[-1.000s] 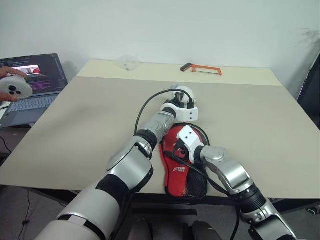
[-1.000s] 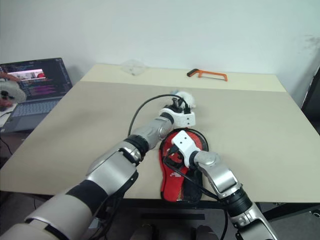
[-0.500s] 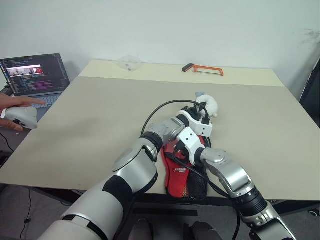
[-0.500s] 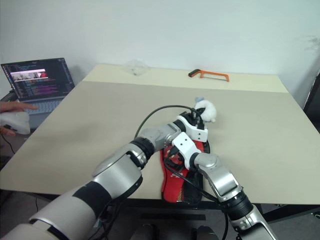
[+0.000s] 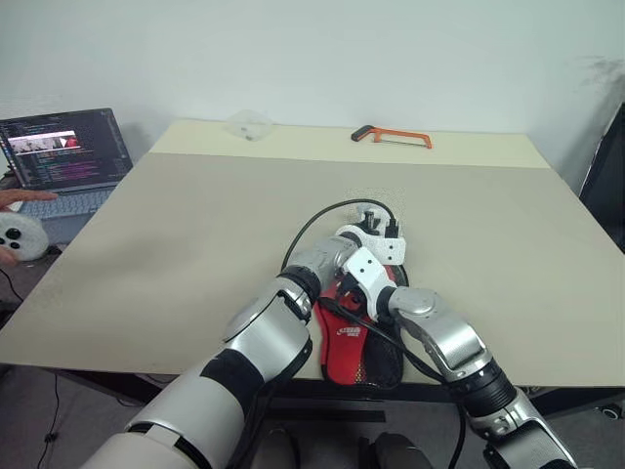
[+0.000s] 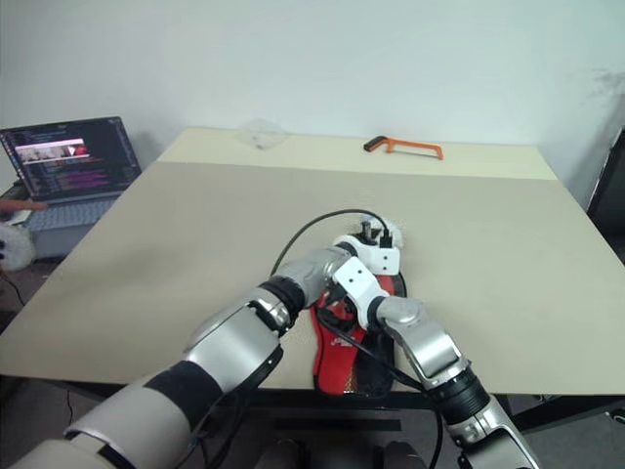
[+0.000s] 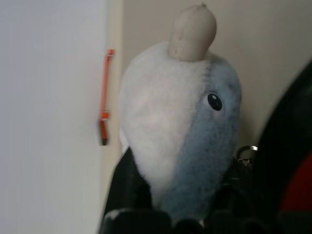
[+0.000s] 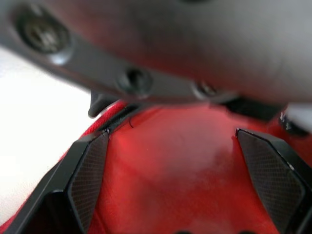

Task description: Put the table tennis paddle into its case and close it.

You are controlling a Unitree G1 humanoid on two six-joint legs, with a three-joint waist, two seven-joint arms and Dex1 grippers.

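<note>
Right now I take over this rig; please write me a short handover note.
Left pincer: at the far end of the case, a white-and-grey plush toy before it; grip unclear.
Right pincer: open, just above the case at the near table edge.
Done: cannot tell whether the paddle is inside or the zip shut.
To do: check that, then close the case.

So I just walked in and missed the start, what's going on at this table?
A two-armed robot is working over a red and black paddle case lying at the near edge of the table. Its left gripper has a white and blue-grey plush toy between its fingers, just past the case's far end. The right gripper is open, its fingers spread over the case's red side. Off to the side, a person's hand rests by an open laptop. An orange hacksaw lies at the far edge.
</note>
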